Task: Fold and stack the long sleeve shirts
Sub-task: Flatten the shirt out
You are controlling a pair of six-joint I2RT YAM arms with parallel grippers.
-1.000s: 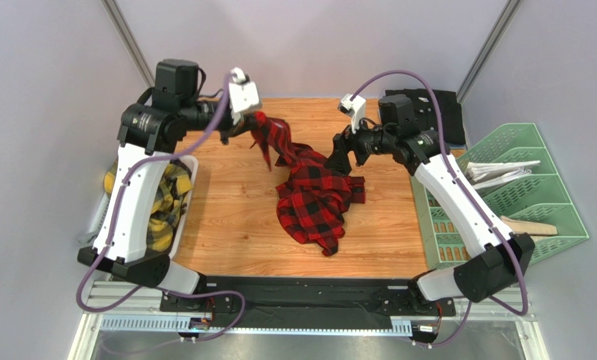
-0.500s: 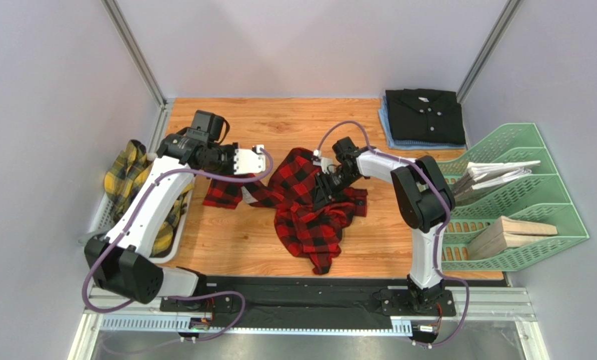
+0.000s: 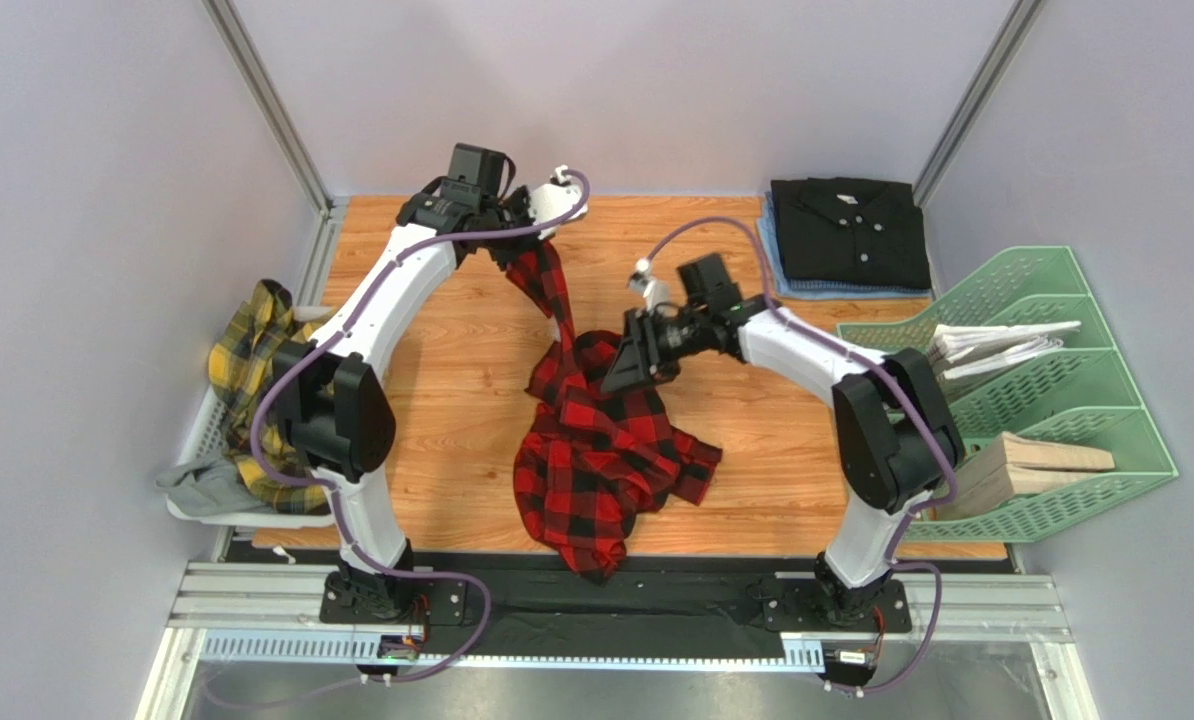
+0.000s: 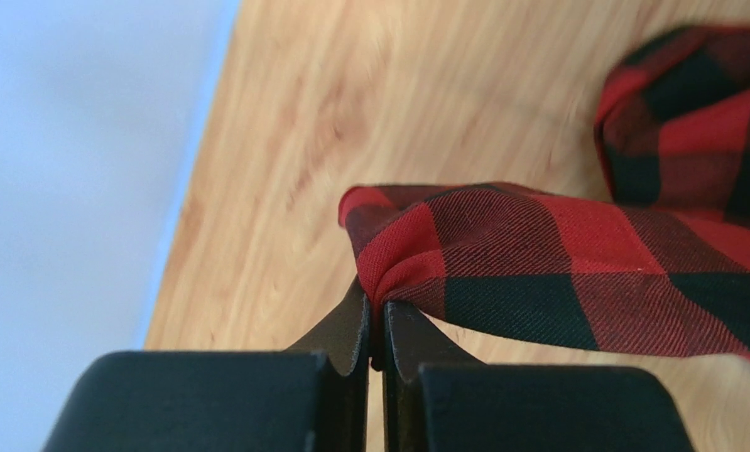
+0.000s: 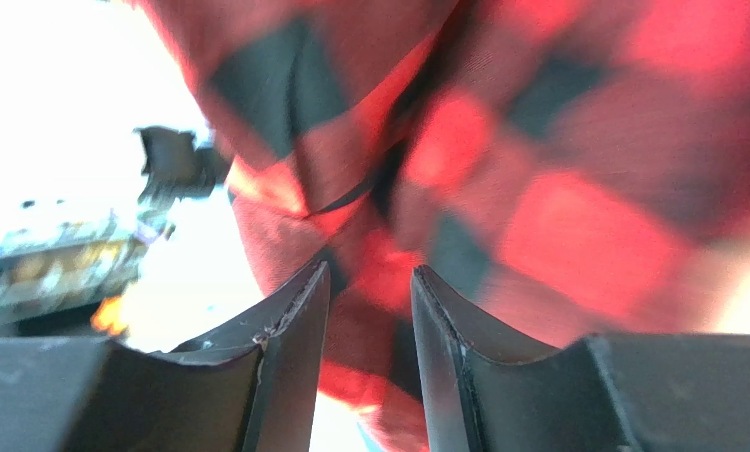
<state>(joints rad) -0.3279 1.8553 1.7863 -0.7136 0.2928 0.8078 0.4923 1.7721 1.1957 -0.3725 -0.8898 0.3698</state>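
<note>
The red-and-black check shirt lies crumpled mid-table, one part pulled up toward the far edge. My left gripper is shut on that raised part; the left wrist view shows a fold of the check cloth pinched between the tips of the left gripper, above the wood. My right gripper sits at the shirt's upper bunch; its jaws stand partly apart with check cloth filling the gap of the right gripper. A plain black shirt lies folded at the back right. The yellow plaid shirt is heaped at the left.
The plaid shirt rests in a white bin off the table's left edge, with a grey cloth beside it. A green file rack holding papers and a wooden block stands at the right. Grey walls close in the back.
My left arm swung from the table's left side to the far edge, lowering a part of the red shirt. The right gripper shifted slightly left with the bunch, and the shirt slid toward the near edge.
</note>
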